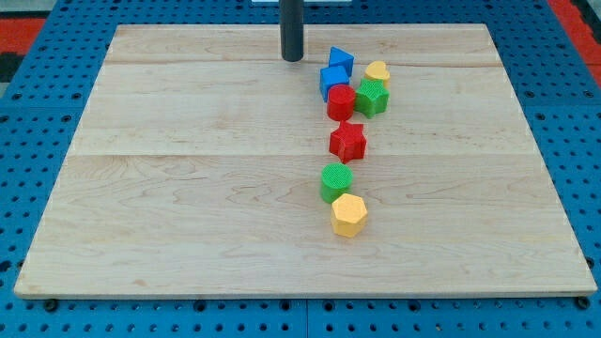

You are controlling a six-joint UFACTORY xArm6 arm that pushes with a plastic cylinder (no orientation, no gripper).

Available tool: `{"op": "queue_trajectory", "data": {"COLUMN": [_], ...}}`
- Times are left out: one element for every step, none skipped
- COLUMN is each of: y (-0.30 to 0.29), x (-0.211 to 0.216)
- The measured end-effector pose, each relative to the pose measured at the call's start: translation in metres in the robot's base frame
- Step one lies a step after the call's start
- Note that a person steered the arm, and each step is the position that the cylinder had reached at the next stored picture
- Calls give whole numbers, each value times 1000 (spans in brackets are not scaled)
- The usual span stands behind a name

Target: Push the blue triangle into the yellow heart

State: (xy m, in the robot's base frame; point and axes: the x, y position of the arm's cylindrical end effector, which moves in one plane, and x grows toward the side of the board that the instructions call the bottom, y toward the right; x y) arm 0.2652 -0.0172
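Note:
The blue triangle (342, 60) lies near the view's top, right of centre. The yellow heart (377, 72) lies just to its right, a small gap apart. My tip (293, 59) rests on the board left of the blue triangle, about a block's width away and not touching it. A blue cube (332, 80) sits right below the triangle, touching a red cylinder (340, 101). A green block (372, 97) sits under the heart, touching it.
A red star (347, 141) lies below the cluster. A green cylinder (336, 180) and a yellow hexagon (348, 215) lie further down, close together. The wooden board (188, 188) rests on a blue pegboard surface.

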Motion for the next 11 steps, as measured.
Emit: {"op": "queue_trajectory", "data": {"y": [0,10,28,44,40,36,40,61,74,74,76], "x": [12,23,26,26,8,-9,-10,3,7,-5,-41]}}
